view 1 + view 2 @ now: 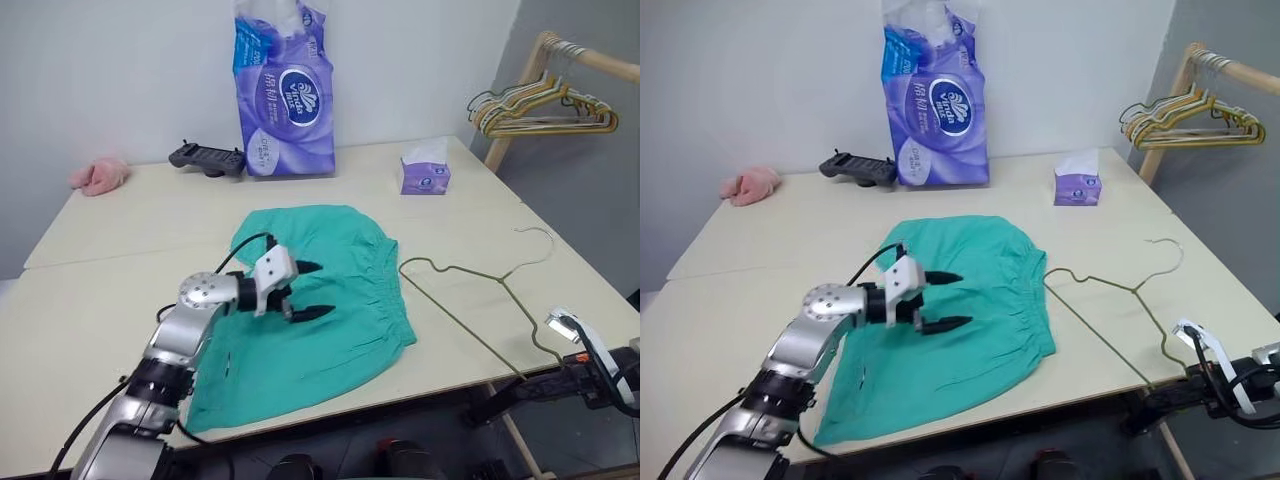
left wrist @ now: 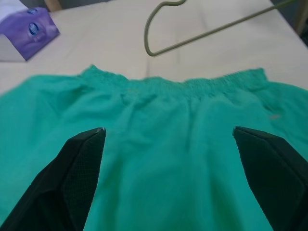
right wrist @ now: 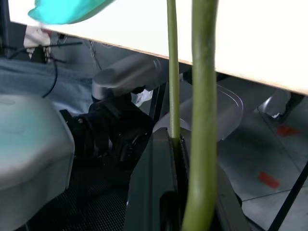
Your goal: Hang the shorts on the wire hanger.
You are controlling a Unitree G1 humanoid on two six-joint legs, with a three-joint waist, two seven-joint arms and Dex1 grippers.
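On your far left, a small pink cloth (image 1: 99,176) lies at the back corner of the pale table (image 1: 120,300), and a black handheld controller (image 1: 207,158) sits just beside a tall purple pack of tissue rolls (image 1: 285,95) standing against the wall. Your left gripper (image 1: 302,291) hovers over the middle of the shorts (image 1: 320,340) with its two black fingers (image 2: 82,168) spread wide and nothing between them; in the left wrist view they frame the green fabric, pointing toward the gathered waistband. The shorts lie flat on the table in front of you, waistband toward the right and legs toward the near left edge. Behind them, a small purple tissue box (image 1: 424,172) stands near the back right of the table. The wire hanger (image 1: 480,290) lies just to the right of the waistband, its hook toward the back and one corner reaching past the table's near right edge. There your right gripper (image 3: 178,192) is clamped on the hanger's wire, just past the table edge. At far right, a bunch of mixed hangers (image 1: 545,105) hangs from a wooden rack.
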